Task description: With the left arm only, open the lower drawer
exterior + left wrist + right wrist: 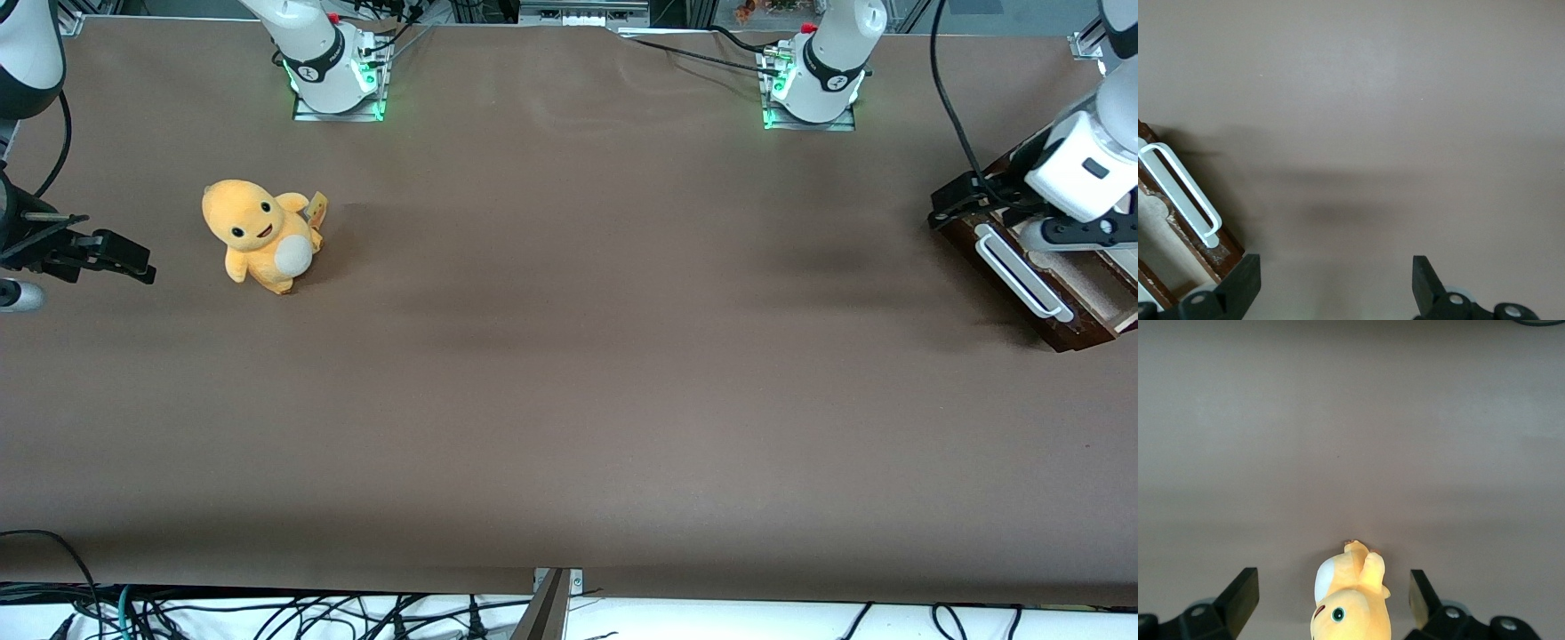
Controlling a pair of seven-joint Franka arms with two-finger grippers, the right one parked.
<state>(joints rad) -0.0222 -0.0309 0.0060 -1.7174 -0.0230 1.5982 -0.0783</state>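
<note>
The lower drawer (1062,322) has a dark brown front and sits at the working arm's end of the table. It stands pulled out, and its pale beige inside (1080,284) shows. A long white bar handle (1021,274) runs along the front. The left arm (1080,164) reaches over the drawer. Its black gripper (956,204) hangs in front of the drawer front, by the end of the handle farther from the front camera. In the left wrist view the gripper (1336,273) is open over bare table. The handle (1181,190) and drawer front (1221,252) lie beside one finger, outside the gap.
A yellow plush toy (262,233) sits on the brown table (569,373) toward the parked arm's end, also visible as the plush toy (1351,603) in the right wrist view. Two arm bases with green lights (338,84) (813,89) stand along the table edge farthest from the front camera.
</note>
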